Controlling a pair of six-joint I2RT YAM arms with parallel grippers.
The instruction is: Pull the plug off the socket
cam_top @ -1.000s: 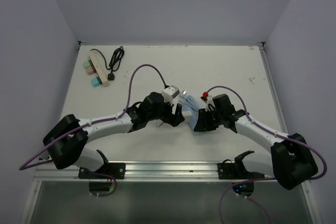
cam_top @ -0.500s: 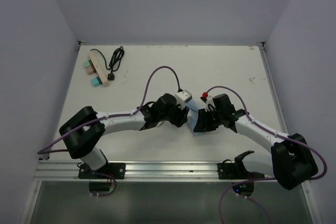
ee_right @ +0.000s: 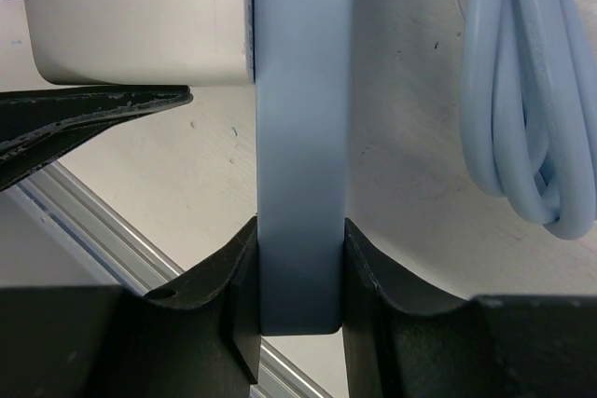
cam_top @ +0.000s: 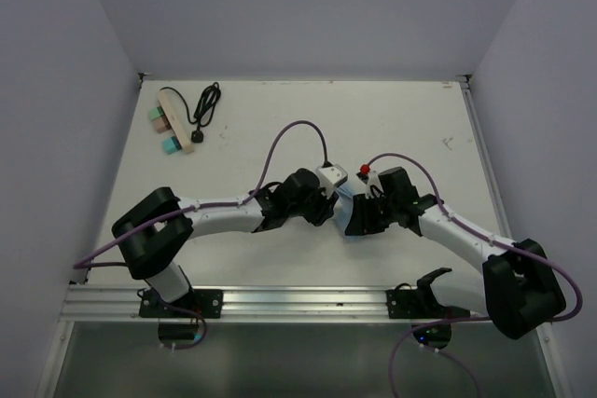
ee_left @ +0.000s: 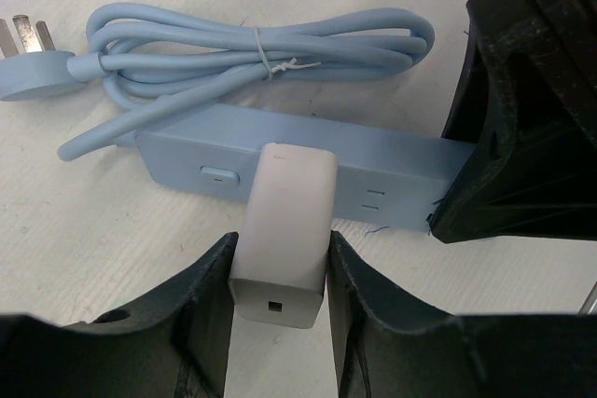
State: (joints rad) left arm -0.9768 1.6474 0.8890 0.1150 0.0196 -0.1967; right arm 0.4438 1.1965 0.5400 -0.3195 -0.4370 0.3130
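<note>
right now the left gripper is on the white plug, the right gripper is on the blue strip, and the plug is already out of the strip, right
One thing is wrong: the plug is not out. The left wrist view shows it seated against the strip with no gap. The rest holds: the left gripper is on the plug and the right gripper is on the strip.

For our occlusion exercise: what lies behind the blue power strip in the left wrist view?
Its tied blue cable and pronged plug lie behind the blue power strip. The right gripper covers the strip's right end.
</note>
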